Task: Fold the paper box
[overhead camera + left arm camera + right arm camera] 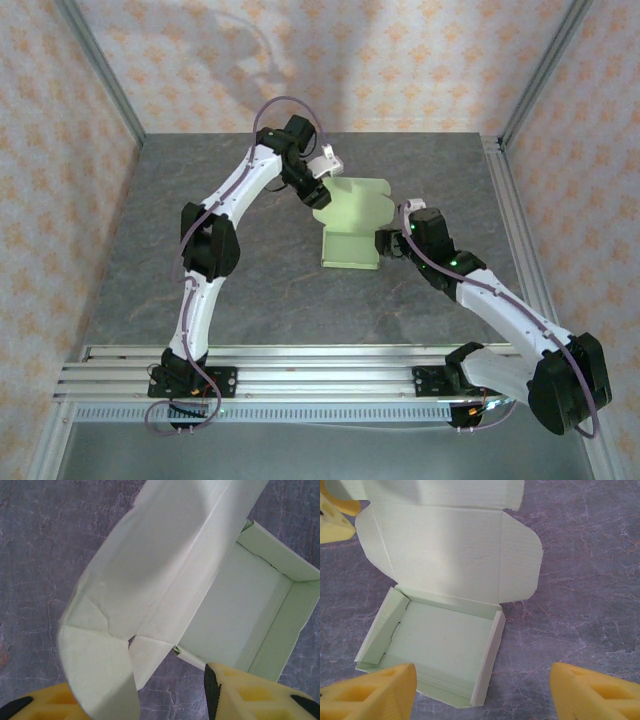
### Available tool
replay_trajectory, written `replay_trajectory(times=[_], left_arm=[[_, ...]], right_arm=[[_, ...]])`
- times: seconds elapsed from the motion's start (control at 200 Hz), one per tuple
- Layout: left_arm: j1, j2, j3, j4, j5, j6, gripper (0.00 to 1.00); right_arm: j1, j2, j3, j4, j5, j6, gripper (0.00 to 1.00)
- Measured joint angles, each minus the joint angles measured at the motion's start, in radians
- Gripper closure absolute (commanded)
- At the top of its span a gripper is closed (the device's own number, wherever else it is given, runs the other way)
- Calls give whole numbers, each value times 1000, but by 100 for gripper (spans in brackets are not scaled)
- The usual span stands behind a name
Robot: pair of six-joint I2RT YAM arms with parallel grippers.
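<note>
Two grippers are standing open. The paper box [445,645] is sitting just ahead of my right gripper [482,680], its lid [445,550] curling between the fingers [250,695] of my left gripper [132,695]. It is looking light and bendy, so I am planning a gentle pinch on the lid's edge.

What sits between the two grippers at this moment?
The paper box, tray formed and lid open, lies between the left gripper and the right gripper, seen in the top view.
</note>
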Motion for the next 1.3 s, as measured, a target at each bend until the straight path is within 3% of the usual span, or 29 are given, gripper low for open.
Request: replay_trajectory(times=[0.355, 0.596, 0.921, 1.201, 1.301], left_arm=[[2, 49, 34, 23, -42, -12, 41], [20, 49, 46, 24, -25, -18, 59], [24, 49, 53, -29, 47, 49, 66], [24, 53, 63, -52, 47, 71, 83], [24, 53, 64, -59, 47, 79, 84]], right_arm=[[0, 9, 0, 0, -1, 0, 30], [0, 9, 0, 0, -1, 0, 30], [0, 18, 0, 0, -1, 0, 30], [0, 20, 0, 0, 0, 0, 30], [0, 20, 0, 0, 0, 0, 30]])
